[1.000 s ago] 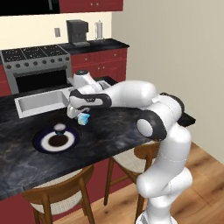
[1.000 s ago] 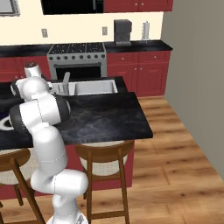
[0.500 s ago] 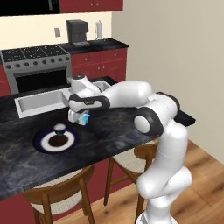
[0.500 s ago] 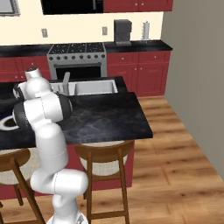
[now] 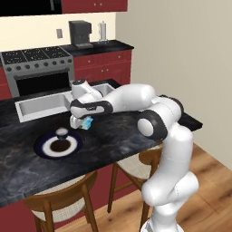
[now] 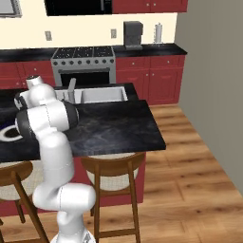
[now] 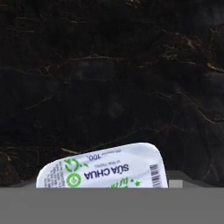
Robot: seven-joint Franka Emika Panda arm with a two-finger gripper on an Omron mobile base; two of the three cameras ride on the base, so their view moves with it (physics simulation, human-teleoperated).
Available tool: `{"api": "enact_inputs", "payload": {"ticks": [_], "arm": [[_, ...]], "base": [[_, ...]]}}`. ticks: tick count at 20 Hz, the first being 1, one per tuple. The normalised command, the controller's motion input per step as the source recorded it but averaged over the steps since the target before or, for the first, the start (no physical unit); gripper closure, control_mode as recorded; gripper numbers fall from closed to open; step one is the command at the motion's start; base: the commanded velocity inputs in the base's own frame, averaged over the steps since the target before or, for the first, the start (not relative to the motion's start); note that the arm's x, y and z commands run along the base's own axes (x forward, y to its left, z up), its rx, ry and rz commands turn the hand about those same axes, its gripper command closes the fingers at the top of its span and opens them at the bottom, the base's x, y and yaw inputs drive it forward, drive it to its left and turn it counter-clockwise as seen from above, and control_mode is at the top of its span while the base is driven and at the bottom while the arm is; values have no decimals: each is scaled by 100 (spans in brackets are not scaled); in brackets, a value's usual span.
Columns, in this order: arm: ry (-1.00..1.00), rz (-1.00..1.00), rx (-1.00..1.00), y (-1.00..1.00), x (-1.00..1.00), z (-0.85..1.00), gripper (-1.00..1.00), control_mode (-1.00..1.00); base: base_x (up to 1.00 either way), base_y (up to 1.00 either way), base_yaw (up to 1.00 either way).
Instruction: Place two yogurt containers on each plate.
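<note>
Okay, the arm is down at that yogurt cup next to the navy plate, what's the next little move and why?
Probably finish closing the tool on the yogurt cup. It sits right at the cup on the dark counter, and the navy plate beside it carries one cup, so it looks one short.

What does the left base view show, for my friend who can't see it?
A white robot arm reaches over a dark counter, its tool at a small blue yogurt cup. Beside it, a navy plate already carries another cup.
</note>
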Motion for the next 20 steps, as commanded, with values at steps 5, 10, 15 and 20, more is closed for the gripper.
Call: {"api": "enact_inputs", "payload": {"ticks": [5, 10, 15, 20], "arm": [[0, 0, 1, 0, -38, 60, 100, -100], [-3, 0, 2, 14, -87, 98, 100, -100], [-1, 6, 2, 72, -87, 11, 100, -100], [0, 6, 8, 91, -11, -2, 100, -100]], "base": [[0, 0, 0], [0, 0, 0], [0, 0, 0], [0, 0, 0]]}}
